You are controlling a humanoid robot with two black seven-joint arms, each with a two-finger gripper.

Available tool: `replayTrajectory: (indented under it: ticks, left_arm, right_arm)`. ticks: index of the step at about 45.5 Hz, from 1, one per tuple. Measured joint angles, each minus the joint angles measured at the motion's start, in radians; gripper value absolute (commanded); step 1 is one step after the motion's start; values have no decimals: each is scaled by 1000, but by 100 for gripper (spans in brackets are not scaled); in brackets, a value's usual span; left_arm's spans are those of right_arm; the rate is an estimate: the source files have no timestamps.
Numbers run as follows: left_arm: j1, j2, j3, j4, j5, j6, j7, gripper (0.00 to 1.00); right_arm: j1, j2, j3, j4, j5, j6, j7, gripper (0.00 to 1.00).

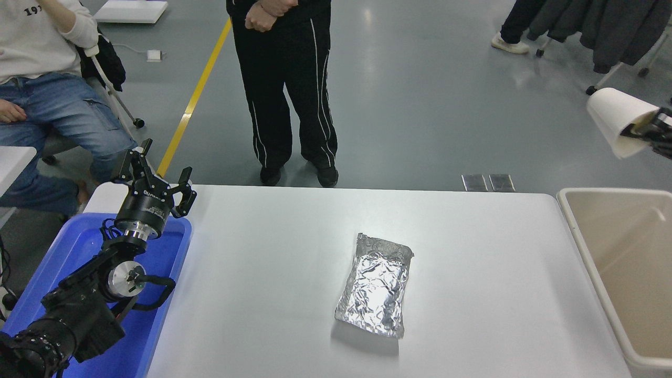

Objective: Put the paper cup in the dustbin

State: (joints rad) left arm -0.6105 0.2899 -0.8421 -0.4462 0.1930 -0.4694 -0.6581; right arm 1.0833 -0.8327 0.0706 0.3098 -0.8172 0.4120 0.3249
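Observation:
The white paper cup (613,121) hangs tilted at the right edge of the head view, high above the table, its base pointing up and left. My right gripper (643,126) is shut on the cup's rim, with one finger inside the mouth; most of the arm is out of view. The beige dustbin (576,227) stands at the table's right end, below and slightly nearer than the cup. My left gripper (155,178) is parked at the lower left over the blue bin, fingers spread and empty.
A crinkled silver foil packet (377,284) lies mid-table. A bright blue bin (79,244) sits at the left under the left arm. A person in black trousers (286,89) stands at the far edge; another sits at the top left.

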Motion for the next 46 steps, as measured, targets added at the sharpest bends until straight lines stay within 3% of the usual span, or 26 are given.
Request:
replayTrajectory:
  ticks: [15,28,46]
  left_arm:
    - [0,0,0,0,0,0,0,100]
    - [0,0,0,0,0,0,0,100]
    - [0,0,0,0,0,0,0,100]
  right_arm:
    - [-163,167,-55,-341,93,-96,-117,0]
    - [-301,305,-66,-413,160,-232,-222,0]
    - [-410,477,-66,-434,203,-361,-261,0]
